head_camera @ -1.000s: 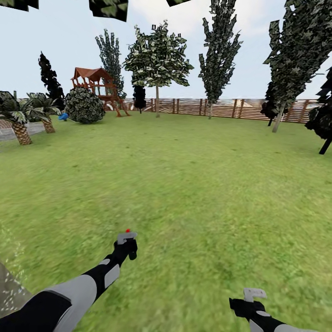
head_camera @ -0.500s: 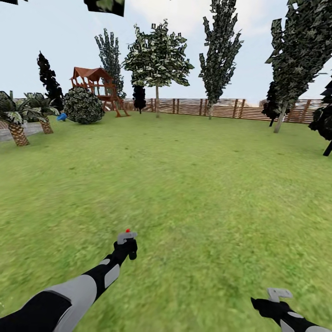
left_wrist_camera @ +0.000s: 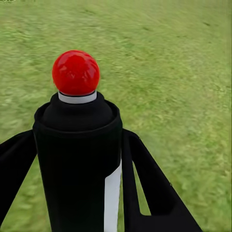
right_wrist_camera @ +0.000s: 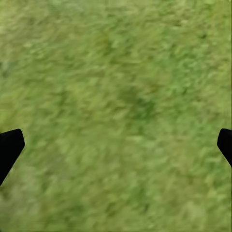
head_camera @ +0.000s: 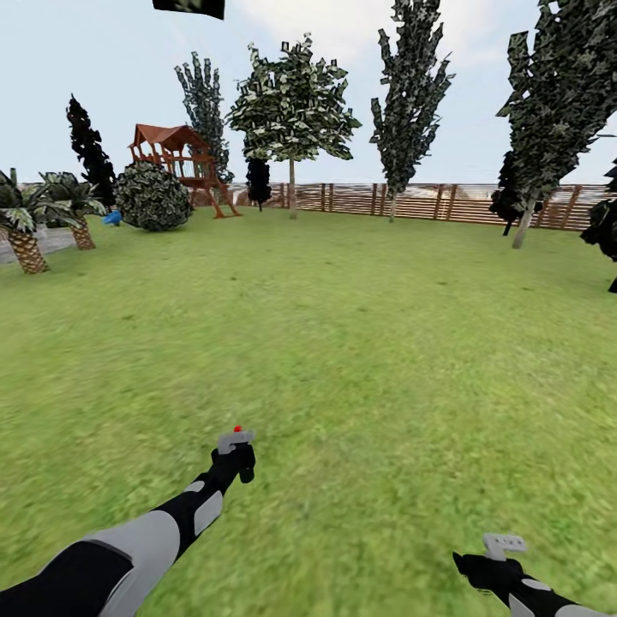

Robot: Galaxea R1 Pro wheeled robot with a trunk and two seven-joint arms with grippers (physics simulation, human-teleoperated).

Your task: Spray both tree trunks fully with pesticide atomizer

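Since 1 s ago the whole head view has slid a little: the palms (head_camera: 30, 227) sit nearer the left edge, the leaf patches at the top edge have thinned to 1, and the pale speckled patch at the lower left corner is gone. Against that, the right gripper (head_camera: 504, 545) has gone outward to the right and low, close to the bottom edge, while the left gripper (head_camera: 236, 446) holds its place.

Left fingers (left_wrist_camera: 154, 188) are clamped on the atomizer (left_wrist_camera: 79, 159), which stands upright between them, red ball on top, held out over the lawn (head_camera: 360, 343). The right gripper's black fingertips (right_wrist_camera: 9, 147) sit at opposite edges of the right wrist view, spread wide with just grass between.

Ahead, open grass runs unbroken to the slatted fence (head_camera: 403, 199). A leafy tree (head_camera: 293, 107) with a thin trunk stands at that fence, a round bush (head_camera: 154, 197) and play tower (head_camera: 182, 158) to its left, tall narrow trees along the right side.
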